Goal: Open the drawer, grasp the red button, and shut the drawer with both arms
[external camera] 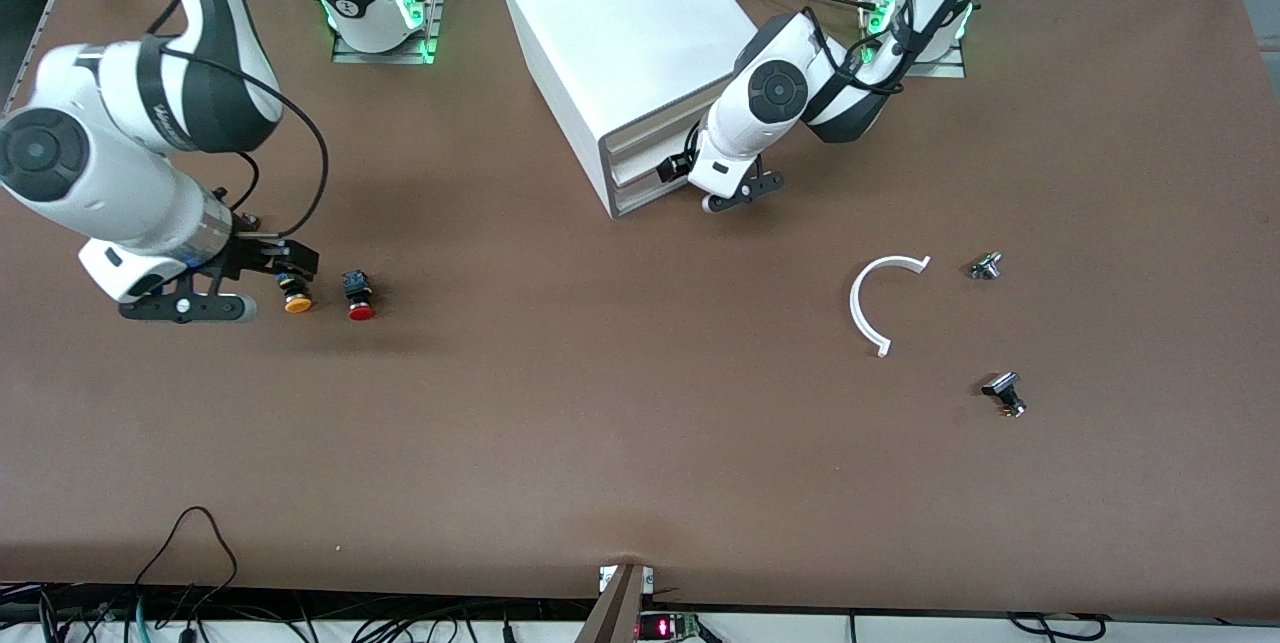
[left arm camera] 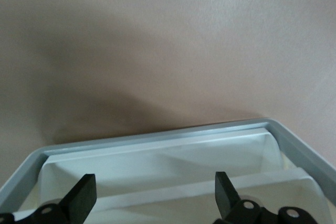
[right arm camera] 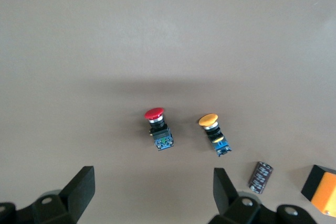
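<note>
Hanging over the table near the right arm's end, my right gripper [right arm camera: 152, 190] has its two fingers spread wide and nothing is between them. The button [external camera: 359, 296] with the red cap lies on its side on the brown table [external camera: 600, 423], just beside an orange-capped button [external camera: 295, 295]. In my right wrist view, the red button sits a little way out from my open fingers, not touching them. A small dark cylinder [right arm camera: 260, 177] and the corner of an orange box [right arm camera: 321, 188] lie near the orange-capped button.

My left gripper [left arm camera: 155, 195] is at the front of the white cabinet [external camera: 625, 43], low down by the slats. Its fingers are spread wide too, and they hold nothing. Between them I see the drawer [left arm camera: 157, 169], a white tray inside the grey frame. I cannot tell how far out it is.

Toward the left arm's end of the table lie a white curved piece [external camera: 880, 303] and two small dark parts [external camera: 986, 266], well apart from the button.
</note>
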You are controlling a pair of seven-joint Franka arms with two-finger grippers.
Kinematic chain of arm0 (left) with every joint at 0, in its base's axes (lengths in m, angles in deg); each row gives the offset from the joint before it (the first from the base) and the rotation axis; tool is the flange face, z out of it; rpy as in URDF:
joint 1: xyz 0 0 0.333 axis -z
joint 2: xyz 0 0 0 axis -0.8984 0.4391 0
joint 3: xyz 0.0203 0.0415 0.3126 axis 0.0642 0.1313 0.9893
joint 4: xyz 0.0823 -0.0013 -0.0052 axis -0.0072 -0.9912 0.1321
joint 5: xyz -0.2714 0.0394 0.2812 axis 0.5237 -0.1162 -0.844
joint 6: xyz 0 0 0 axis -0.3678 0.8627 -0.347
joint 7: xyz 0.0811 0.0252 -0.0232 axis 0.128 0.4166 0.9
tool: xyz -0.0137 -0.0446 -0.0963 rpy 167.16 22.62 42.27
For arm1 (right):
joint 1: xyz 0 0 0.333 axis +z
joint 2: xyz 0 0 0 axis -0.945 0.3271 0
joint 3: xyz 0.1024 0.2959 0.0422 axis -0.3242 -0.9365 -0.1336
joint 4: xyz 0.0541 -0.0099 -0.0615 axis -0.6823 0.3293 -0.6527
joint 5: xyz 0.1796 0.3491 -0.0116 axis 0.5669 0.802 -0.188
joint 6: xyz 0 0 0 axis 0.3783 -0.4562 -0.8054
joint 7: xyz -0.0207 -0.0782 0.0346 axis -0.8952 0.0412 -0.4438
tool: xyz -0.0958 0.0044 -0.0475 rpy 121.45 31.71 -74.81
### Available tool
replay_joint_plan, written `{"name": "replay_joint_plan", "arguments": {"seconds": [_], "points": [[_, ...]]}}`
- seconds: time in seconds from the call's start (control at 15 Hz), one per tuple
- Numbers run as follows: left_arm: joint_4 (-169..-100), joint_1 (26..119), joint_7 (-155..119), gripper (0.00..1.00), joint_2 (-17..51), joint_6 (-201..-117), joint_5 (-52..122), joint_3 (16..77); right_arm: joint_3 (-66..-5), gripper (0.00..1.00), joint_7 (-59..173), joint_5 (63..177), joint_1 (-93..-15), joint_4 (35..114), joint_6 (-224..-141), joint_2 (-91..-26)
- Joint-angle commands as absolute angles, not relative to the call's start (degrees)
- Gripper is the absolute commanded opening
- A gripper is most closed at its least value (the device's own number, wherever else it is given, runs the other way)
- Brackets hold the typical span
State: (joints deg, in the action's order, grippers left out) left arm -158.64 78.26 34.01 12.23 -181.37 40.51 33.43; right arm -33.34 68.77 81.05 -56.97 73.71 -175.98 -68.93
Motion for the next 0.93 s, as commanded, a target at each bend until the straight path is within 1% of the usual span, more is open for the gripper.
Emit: {"name": "replay_joint_plan", "arguments": {"seconds": [0.0, 0.07, 0.33, 0.4, 0.47, 0.53, 0.67, 0.87], "points": [[-160.76, 78.1, 34.28, 0.99, 10.31, -181.49, 41.97, 32.1, -33.9, 1.0, 69.04, 80.89, -59.99, 69.53, -171.76, -69.58], [-160.85, 78.1, 34.28, 0.99, 10.31, -181.49, 41.97, 31.57, -34.25, 1.0, 69.04, 81.23, -61.75, 68.74, -170.96, -70.01], [-160.85, 77.84, 33.49, 0.99, 10.31, -181.32, 41.97, 31.56, -33.99, 1.0, 68.86, 81.24, -64.75, 67.41, -168.85, -73.44], [-160.85, 77.84, 33.31, 0.99, 10.31, -181.4, 41.97, 31.65, -33.29, 1.0, 67.21, 81.33, -64.75, 66.97, -166.76, -74.49], [-160.85, 77.58, 33.31, 0.99, 10.23, -181.41, 41.97, 31.65, -33.29, 1.0, 64.76, 81.24, -64.75, 64.71, -162.65, -74.76], [-160.77, 76.88, 33.31, 0.99, 9.53, -181.41, 41.97, 31.65, -33.63, 1.0, 63.6, 81.15, -64.75, 60.86, -159.3, -74.68], [-160.68, 74.68, 33.31, 0.99, 7.95, -181.75, 41.88, 31.65, -33.64, 1.0, 63.5, 80.97, -64.84, 56.61, -154.37, -74.06], [-160.07, 71.53, 31.92, 0.99, 5.49, -184.56, 40.31, 33.48, -33.55, 1.0, 63.85, 81.32, -66.15, 56.25, -153.46, -73.97]]}}
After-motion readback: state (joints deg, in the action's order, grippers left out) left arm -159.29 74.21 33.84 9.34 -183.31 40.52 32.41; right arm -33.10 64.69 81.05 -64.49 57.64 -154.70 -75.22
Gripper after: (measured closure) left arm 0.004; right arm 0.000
